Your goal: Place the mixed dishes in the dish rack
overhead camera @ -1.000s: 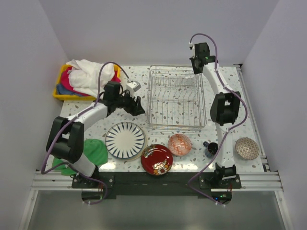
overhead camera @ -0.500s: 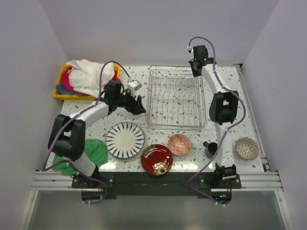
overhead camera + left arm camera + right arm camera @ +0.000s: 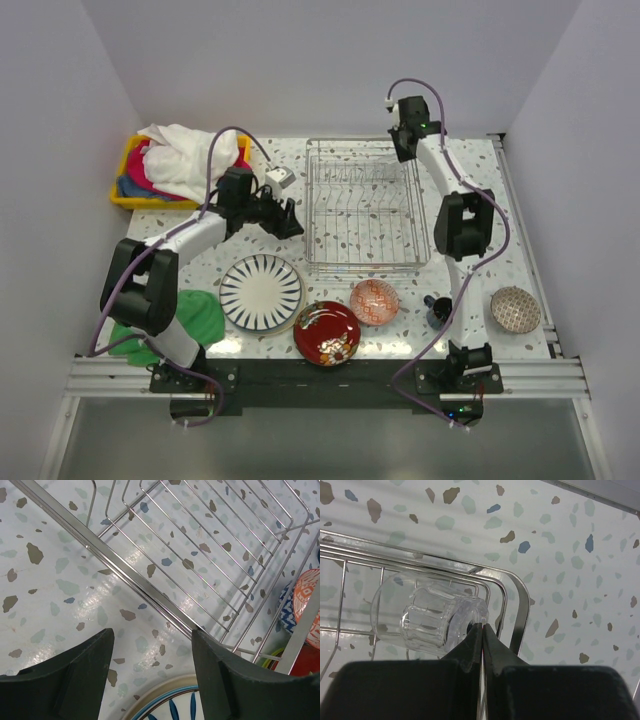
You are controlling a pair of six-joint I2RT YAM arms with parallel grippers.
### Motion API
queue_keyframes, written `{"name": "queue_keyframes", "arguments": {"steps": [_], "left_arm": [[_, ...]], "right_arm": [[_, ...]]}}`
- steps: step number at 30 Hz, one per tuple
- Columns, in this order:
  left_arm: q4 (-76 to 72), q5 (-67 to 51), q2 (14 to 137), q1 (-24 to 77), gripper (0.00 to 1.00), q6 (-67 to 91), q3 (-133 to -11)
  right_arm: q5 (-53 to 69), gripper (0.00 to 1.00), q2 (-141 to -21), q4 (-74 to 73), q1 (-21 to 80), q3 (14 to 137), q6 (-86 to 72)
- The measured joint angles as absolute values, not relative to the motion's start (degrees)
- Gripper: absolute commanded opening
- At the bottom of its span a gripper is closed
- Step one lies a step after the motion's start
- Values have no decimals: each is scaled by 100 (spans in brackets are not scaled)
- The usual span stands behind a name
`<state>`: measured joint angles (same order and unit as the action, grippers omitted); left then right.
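Right tool (image 3: 479, 626) is shut at the far right corner of the dish rack (image 3: 125, 572), where the small clear glass lies. Next up, I'd say: keep shifting the rack to the left. Left tool (image 3: 152, 640) is spread wide beside the rack.

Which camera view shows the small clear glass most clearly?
The right wrist view: the clear glass appears large, in the dish rack's corner, beside the shut right end effector. In the top view it cannot be made out; the left wrist view lacks it.

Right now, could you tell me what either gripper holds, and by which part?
The right gripper is shut at the rack's edge and doesn't hold the clear glass; the left gripper holds nothing.
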<state>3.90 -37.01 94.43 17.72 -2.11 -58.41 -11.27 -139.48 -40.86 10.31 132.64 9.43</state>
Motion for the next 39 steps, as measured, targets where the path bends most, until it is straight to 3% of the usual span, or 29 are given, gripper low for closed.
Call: {"name": "queue_keyframes", "arguments": {"steps": [10, 20, 39], "left_arm": [[395, -3699, 9443, 1767, 67, -211, -5839], [128, -3647, 9605, 1769, 41, 38, -5839], [187, -3339, 10787, 1765, 40, 193, -7168]], "right_arm": [[-1098, 0, -13909, -4047, 1533, 13264, 1028], [-1066, 2, -13791, -3977, 1837, 13264, 1138], [-781, 2, -13784, -3911, 1929, 13305, 1144]]}}
